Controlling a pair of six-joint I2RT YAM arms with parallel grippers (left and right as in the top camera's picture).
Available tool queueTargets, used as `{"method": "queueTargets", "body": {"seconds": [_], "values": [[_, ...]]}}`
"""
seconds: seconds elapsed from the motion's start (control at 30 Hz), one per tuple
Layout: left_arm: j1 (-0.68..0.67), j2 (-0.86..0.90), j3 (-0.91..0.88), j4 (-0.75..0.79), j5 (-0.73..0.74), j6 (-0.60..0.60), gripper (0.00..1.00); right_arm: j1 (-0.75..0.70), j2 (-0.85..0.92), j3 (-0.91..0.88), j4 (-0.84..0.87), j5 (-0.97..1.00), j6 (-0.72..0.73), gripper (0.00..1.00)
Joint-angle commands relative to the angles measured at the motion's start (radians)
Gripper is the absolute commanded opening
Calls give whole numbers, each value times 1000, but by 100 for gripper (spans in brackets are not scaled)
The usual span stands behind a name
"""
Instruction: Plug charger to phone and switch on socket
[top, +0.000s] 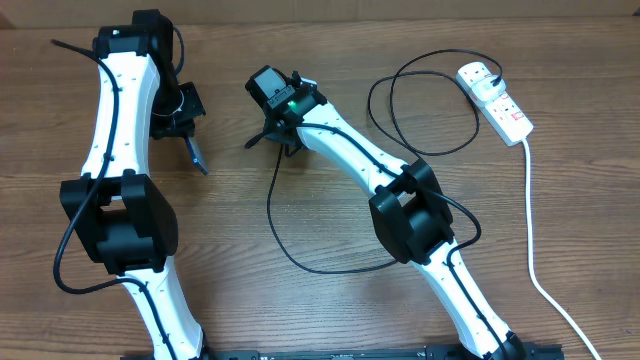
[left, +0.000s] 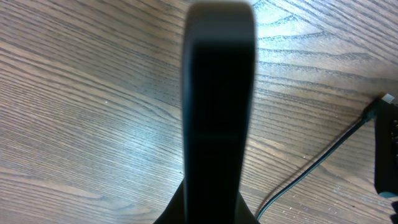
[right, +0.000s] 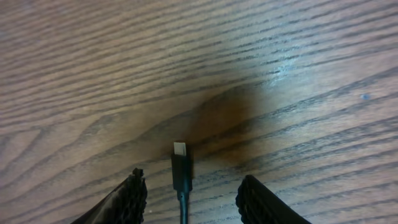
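— From above, where do we find the charger (top: 270, 210)?

— Its white plug sits in the power strip (top: 497, 100) at the far right of the bench (top: 300, 320). The strip lies slantwise and its white cord (top: 530, 220) trails to the near edge. The thin cable loops across the wood, and its free end is at the right tool (top: 272, 140). The left tool (top: 188, 135) is clamped on a slim dark slab, which we take for the phone (top: 197, 155).

— And the left wrist?

— We see a blurred dark slab upright in mid-frame, edge towards us. The fingertips show at the bottom, either side of it.

— The right wrist?

— The right tool is partly open and holds nothing. The plug tip (right: 181, 168) lies between its fingers (right: 132, 199), touching neither. Its long axis runs straight away from the camera, metal end foremost.
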Motion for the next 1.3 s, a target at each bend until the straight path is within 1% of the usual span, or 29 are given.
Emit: {"method": "queueTargets", "body": {"seconds": [0.0, 0.23, 0.27, 0.97, 1.27], "values": [[-3, -29, 11, -3, 23, -5, 4, 6, 17, 18, 11, 6, -15, 45], [-3, -29, 11, -2, 29, -6, 4, 6, 34, 18, 3, -13, -31, 34], [-4, -29, 11, -1, 29, -6, 4, 6, 34, 18, 2, -13, -31, 34], [-4, -29, 11, 5, 31, -6, 4, 22, 41, 17, -6, -20, -51, 33], [-4, -29, 11, 5, 31, -6, 4, 16, 43, 16, -40, 27, -53, 29]]}}
